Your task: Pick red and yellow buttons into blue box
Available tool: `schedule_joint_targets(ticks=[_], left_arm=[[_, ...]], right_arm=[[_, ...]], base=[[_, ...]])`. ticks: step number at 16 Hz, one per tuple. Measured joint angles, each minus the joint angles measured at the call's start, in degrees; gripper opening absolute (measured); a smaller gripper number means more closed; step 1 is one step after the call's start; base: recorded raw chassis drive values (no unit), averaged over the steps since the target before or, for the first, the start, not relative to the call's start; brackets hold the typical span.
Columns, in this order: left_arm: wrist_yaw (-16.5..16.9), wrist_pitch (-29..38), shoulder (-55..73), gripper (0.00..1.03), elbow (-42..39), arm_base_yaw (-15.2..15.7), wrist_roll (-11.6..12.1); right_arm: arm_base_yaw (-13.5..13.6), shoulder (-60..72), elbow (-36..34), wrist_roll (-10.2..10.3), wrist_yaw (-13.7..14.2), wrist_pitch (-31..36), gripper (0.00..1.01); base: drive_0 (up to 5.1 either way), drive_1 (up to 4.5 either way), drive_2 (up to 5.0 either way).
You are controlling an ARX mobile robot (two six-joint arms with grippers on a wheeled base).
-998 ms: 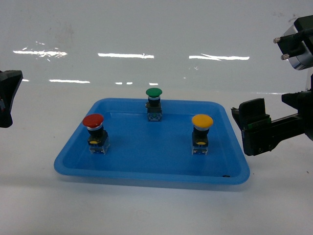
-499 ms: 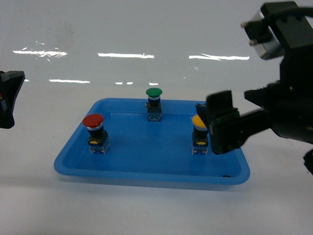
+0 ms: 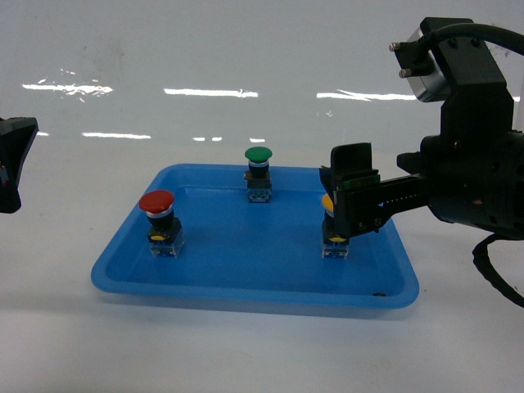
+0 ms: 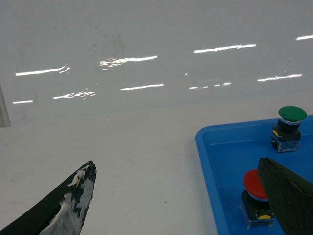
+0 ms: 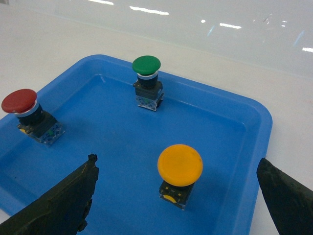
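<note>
White tabletop [image 3: 246, 360], blue tray [image 3: 246, 286] mid-frame. Right gripper [image 5: 178, 196] hangs spread wide over the yellow button [image 5: 179, 165]. Left gripper [image 4: 181, 200] gapes too, at left edge.

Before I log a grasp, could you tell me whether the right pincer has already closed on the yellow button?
No, the right pincer is open, with the yellow button standing untouched below its fingers.

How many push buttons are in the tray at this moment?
3, all in the blue tray: red button at left, green button at the back, yellow button at right, under the open right gripper.
</note>
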Motion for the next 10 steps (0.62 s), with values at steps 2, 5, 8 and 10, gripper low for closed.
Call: schedule_joint_targets(ticks=[2, 5, 8, 10], left_arm=[[0.0, 0.0, 0.0, 0.98, 0.0, 0.0, 0.0], [0.0, 0.0, 0.0, 0.98, 0.0, 0.0, 0.0], [0.0, 0.0, 0.0, 0.98, 0.0, 0.0, 0.0], [0.0, 0.0, 0.0, 0.98, 0.0, 0.0, 0.0]], right_arm=[[-0.3, 0.8, 0.6, 1.0, -0.2, -1.0, 0.98], [-0.3, 1.3, 0.6, 1.5, 0.0, -1.2, 0.98], [-0.3, 1.3, 0.6, 1.5, 0.0, -1.2, 0.98], [-0.3, 1.6, 0.7, 1.8, -0.5, -0.7, 0.98]], base=[[0.0, 0.00, 0.0], [0.0, 0.00, 0.0], [0.0, 0.00, 0.0], [0.0, 0.00, 0.0]])
